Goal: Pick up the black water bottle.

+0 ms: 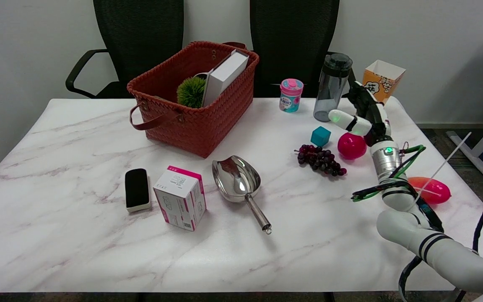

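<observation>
The black water bottle [332,86] stands upright at the table's far right, smoky translucent body with a black cap. My right hand [362,112] reaches in from the lower right and hovers just to the right of the bottle's lower half. Its fingers are spread, the thumb pointing left toward the bottle's base, and a small gap still shows between them. Nothing is held in the hand.
A pink ball [351,145], teal cube [320,136] and grapes [320,160] lie just in front of the bottle. A pink-lidded jar [290,95] stands to its left, an orange paper box [382,79] behind the hand. Red basket [174,117], metal scoop [237,181], pink carton [180,197] sit further left.
</observation>
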Controlling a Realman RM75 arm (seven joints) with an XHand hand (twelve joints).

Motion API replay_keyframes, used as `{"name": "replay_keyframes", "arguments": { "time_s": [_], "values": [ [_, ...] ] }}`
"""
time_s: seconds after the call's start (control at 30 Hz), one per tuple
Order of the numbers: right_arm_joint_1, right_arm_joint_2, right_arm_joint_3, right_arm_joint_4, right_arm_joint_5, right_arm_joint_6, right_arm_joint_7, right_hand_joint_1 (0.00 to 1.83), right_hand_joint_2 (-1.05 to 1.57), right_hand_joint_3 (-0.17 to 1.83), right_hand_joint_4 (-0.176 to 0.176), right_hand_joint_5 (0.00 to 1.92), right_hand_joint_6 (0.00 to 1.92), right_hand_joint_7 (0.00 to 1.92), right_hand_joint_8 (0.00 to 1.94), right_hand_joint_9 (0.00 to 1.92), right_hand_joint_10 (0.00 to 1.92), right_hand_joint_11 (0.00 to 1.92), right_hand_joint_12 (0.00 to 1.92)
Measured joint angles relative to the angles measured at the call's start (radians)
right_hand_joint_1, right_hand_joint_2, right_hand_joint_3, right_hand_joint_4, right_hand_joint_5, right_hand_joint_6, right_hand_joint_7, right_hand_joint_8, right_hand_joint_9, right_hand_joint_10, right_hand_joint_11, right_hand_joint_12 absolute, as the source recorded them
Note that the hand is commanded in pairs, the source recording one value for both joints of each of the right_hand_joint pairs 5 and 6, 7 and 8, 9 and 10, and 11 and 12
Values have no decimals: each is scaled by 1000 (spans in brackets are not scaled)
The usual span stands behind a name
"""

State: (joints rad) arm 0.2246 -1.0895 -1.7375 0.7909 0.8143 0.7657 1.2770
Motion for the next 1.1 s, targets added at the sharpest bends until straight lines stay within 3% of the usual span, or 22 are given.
{"name": "replay_keyframes", "arguments": {
  "time_s": [0.7, 1.1],
  "values": [
    [95, 2, 30, -65, 25, -79, -4, 1008, -59, 456, 0, 74, 74, 324, 324, 335, 335, 0, 0],
    [156, 4, 19, -65, 65, -190, -115, 1014, -141, 493, 0, 56, 56, 367, 367, 406, 406, 28, 28]
  ]
}}
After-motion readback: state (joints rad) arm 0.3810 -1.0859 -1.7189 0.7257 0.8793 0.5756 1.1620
